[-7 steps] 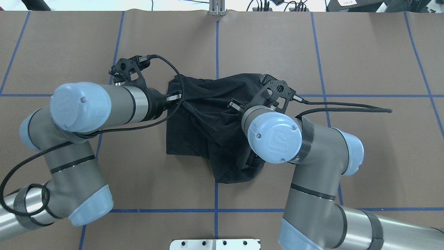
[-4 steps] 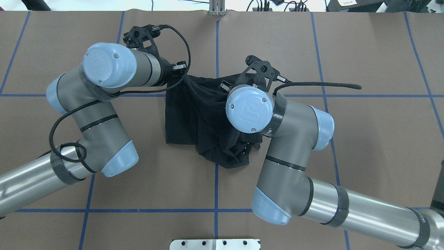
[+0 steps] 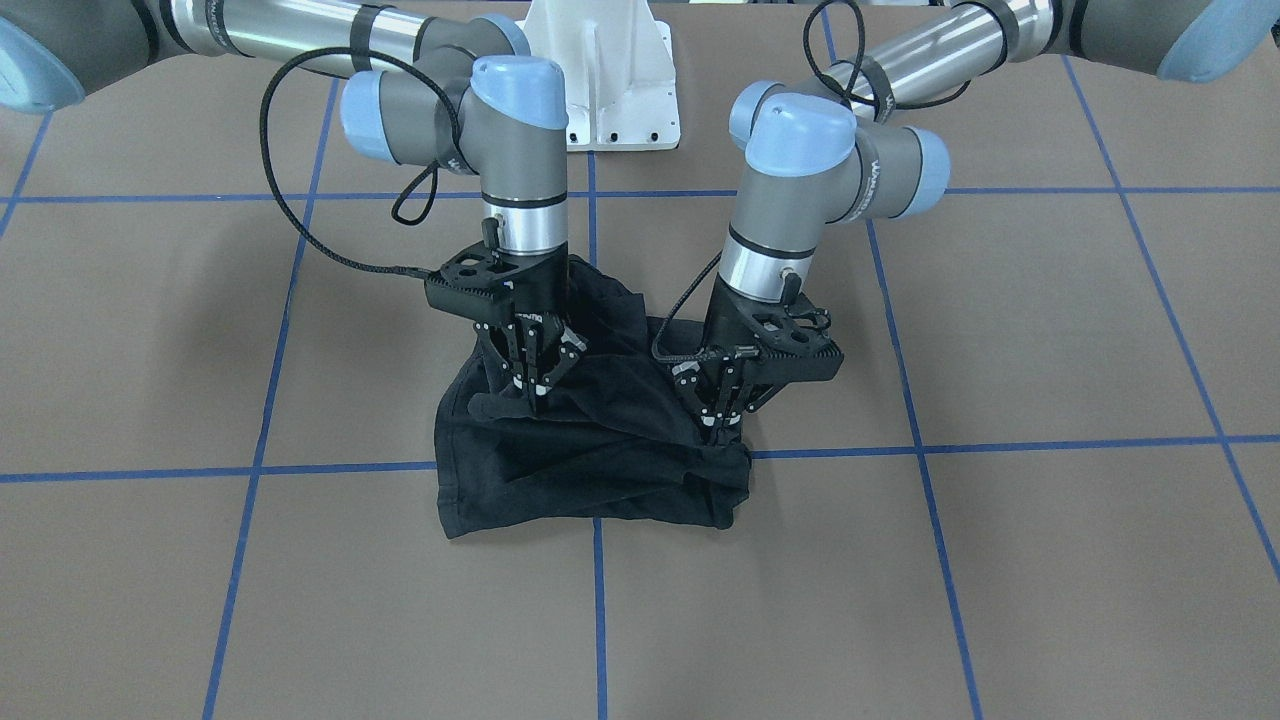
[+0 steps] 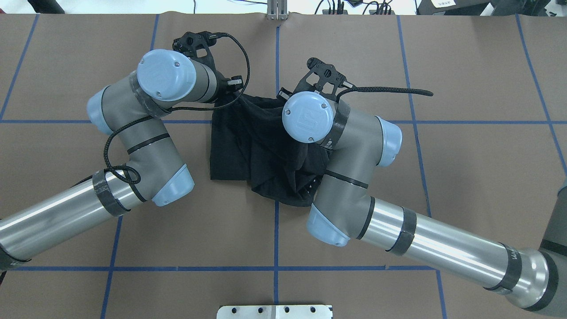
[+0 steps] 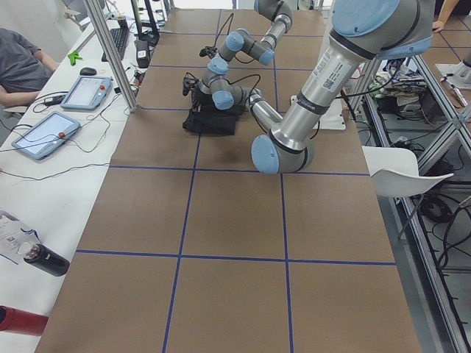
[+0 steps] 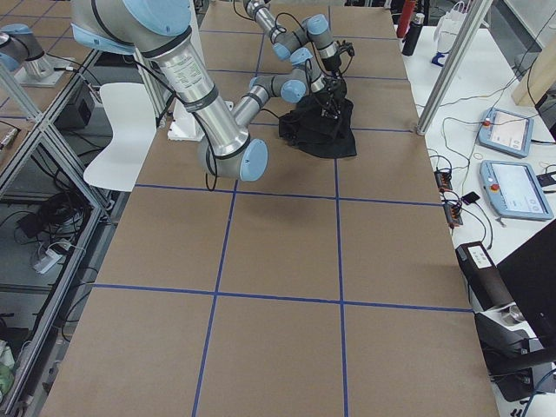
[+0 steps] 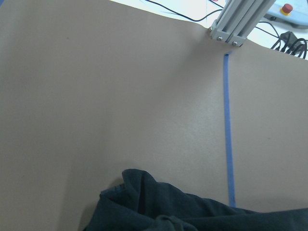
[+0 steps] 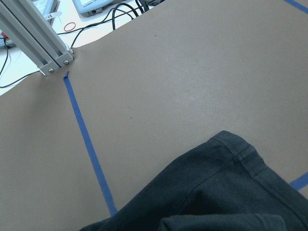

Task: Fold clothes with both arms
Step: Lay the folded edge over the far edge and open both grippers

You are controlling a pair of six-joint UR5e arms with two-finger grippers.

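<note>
The black T-shirt (image 3: 590, 470) lies bunched at the table's middle, with no print showing. It also shows in the overhead view (image 4: 248, 146). In the front-facing view my left gripper (image 3: 722, 428) points down and is shut on a pinch of the shirt's upper layer. My right gripper (image 3: 533, 393) is shut on the fabric beside it. Both hold the cloth a little above the table, and the shirt's front edge droops onto the paper. In the overhead view both wrists hide the fingertips. The wrist views show black cloth at the bottom (image 7: 192, 211) (image 8: 216, 192).
The brown table cover carries a grid of blue tape lines (image 3: 597, 620). The white pedestal base (image 3: 605, 90) stands behind the arms. An aluminium post (image 4: 277, 11) stands at the far edge. Tablets (image 5: 44, 136) and cables lie on the side bench.
Both arms have moved away from the robot's base toward the far edge, carrying the pinched cloth with them. The shirt is drawn into a shorter, more bunched heap.
</note>
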